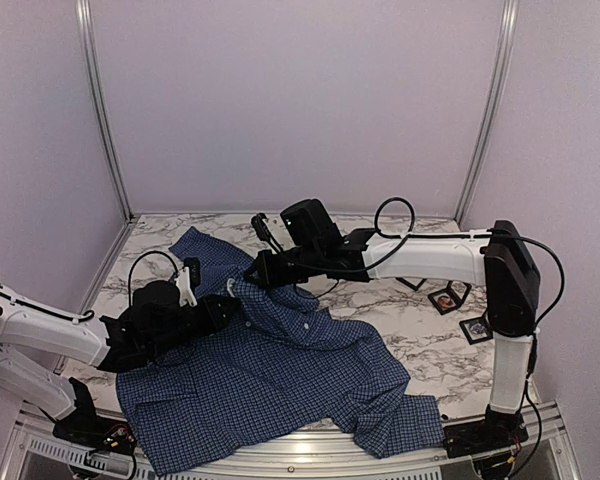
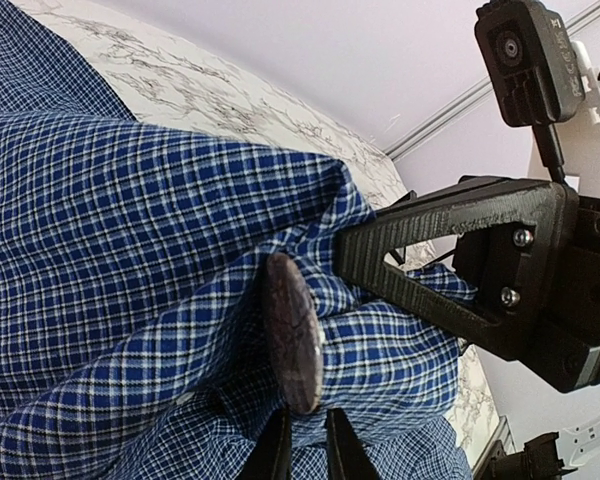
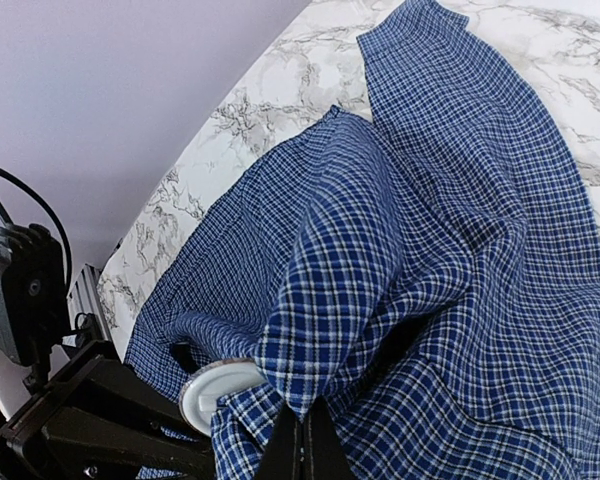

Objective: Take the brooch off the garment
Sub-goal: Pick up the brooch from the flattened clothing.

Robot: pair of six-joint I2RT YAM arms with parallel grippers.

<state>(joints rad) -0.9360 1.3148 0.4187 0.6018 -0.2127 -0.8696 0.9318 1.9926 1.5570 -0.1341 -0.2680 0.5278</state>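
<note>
The garment point(image 1: 280, 370), a blue checked shirt, lies spread over the marble table, and both arms lift a fold of it at the middle. My right gripper point(image 3: 302, 440) is shut on a ridge of the cloth; in the left wrist view its black fingers point(image 2: 430, 270) pinch that fold. The brooch point(image 2: 292, 335) stands edge-on, dark-faced, and its pale back point(image 3: 220, 385) pokes out of the cloth. My left gripper point(image 2: 312, 445) comes up from below, jaws nearly together with the brooch's lower rim between the tips. In the top view the two grippers meet near the shirt's centre, left point(image 1: 242, 305) and right point(image 1: 255, 270).
Small black-framed pieces point(image 1: 447, 297) point(image 1: 477, 327) lie on the marble table point(image 1: 420, 350) at the right, near the right arm's upright. The shirt's hem hangs over the near edge.
</note>
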